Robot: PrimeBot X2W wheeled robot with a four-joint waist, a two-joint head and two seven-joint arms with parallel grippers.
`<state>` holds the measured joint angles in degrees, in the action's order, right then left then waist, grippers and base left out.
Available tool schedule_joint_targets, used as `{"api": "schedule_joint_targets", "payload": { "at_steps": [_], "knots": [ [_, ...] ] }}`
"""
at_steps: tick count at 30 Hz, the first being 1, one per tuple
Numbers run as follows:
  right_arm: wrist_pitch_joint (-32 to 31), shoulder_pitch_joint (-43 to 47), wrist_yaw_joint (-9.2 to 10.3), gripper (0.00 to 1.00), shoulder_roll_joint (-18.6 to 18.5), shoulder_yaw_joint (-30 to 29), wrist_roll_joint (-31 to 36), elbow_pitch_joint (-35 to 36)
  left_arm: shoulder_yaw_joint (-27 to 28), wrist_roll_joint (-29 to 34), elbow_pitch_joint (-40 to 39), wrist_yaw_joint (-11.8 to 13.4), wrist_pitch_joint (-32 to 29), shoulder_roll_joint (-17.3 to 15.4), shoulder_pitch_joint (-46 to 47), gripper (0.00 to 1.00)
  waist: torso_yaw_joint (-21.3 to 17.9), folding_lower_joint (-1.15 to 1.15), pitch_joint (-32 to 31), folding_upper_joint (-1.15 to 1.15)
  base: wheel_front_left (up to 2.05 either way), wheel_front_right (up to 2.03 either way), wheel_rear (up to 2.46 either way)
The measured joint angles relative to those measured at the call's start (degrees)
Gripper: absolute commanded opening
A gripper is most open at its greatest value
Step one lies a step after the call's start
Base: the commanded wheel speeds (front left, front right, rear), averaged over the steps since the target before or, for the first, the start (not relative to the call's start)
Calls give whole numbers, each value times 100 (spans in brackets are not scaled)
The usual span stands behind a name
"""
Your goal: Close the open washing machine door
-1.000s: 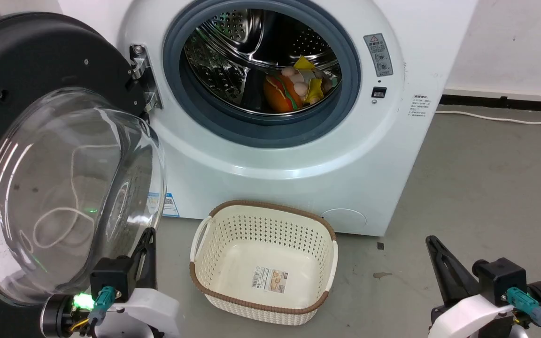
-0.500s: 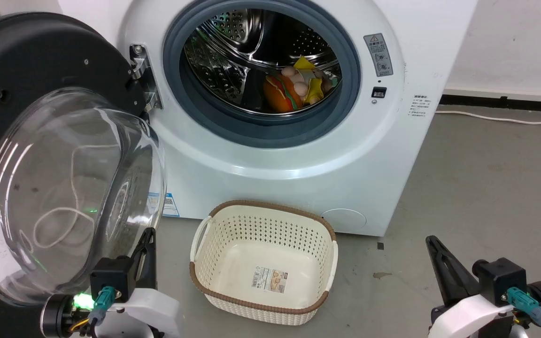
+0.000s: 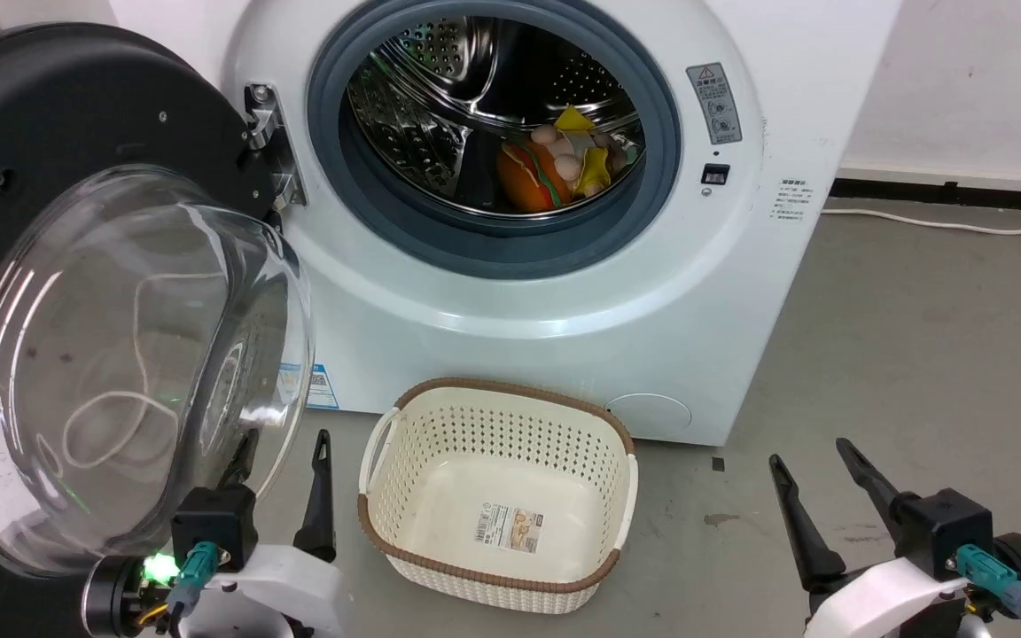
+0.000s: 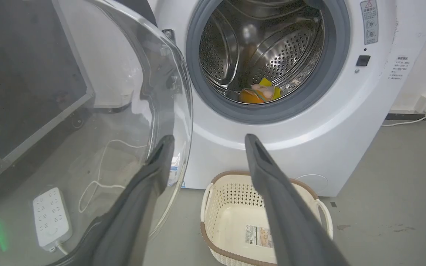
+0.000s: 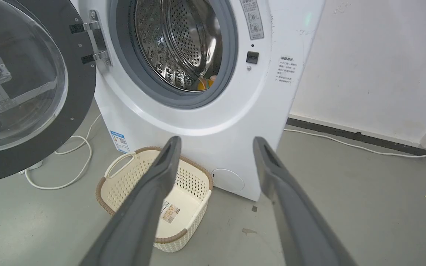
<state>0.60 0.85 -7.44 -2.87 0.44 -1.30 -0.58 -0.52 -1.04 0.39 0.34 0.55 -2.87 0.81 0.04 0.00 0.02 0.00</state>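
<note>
Door position: the washing machine door [image 3: 120, 354] stands swung wide open at the robot's left and hangs on its hinge [image 3: 267, 142], well apart from the latch slot [image 3: 715, 174].
Machine: the washing machine [image 3: 510, 328] has its round opening uncovered, with the grey seal [image 3: 493, 252] fully exposed.
Load: a toy burger [image 3: 533, 177] lies low in the drum, behind the seal.
Left gripper: the left gripper [image 3: 285, 443] has its jaws spread and empty. It sits just beside the lower edge of the glass bowl, and one finger shows through the glass. Whether it touches the glass cannot be told.
Right gripper: the right gripper [image 3: 809, 454] has its jaws spread and empty. It sits above the floor, well apart from the door.
Basket: the basket [image 3: 493, 425] stands on the floor just before the machine.
Risk, slip: a push on the curved glass probably skids off. The black rim is the safer surface.
Risk, snag: spread fingers may catch the bowl's edge as the door swings.
Risk, latch: a weak or off-centre push may leave the door resting unlatched.
Risk, collision: a low arm sweep may strike the basket.
Risk, pinch: a finger following the door too far may get trapped against the seal.
</note>
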Motion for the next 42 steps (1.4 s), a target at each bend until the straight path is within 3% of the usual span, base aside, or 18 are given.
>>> {"api": "schedule_joint_targets", "payload": {
  "at_steps": [1, 12, 25, 42],
  "knots": [
    [2, 1, 0, 100, 0, 8, -32, -4, -7, -22, 0, 0, 4, 0, 0, 0, 1, 0, 1, 0, 0, 0, 0],
    [135, 14, 0, 100, 0, 82, -286, -91, -34, -233, -42, -52, 137, 0, -1, 0, 25, 0, 6, 0, 0, 0, 0],
    [290, 74, 0, 100, 0, 107, -539, -189, 200, -447, -634, -140, 301, -18, 129, 0, 164, 0, 4, 0, 0, 0, 0],
    [499, 154, 1, 100, -1, 77, -890, -334, 1404, -842, -1478, -70, 506, -428, 532, 0, 491, 0, -2, 0, 0, 0, 0]
  ]
}}
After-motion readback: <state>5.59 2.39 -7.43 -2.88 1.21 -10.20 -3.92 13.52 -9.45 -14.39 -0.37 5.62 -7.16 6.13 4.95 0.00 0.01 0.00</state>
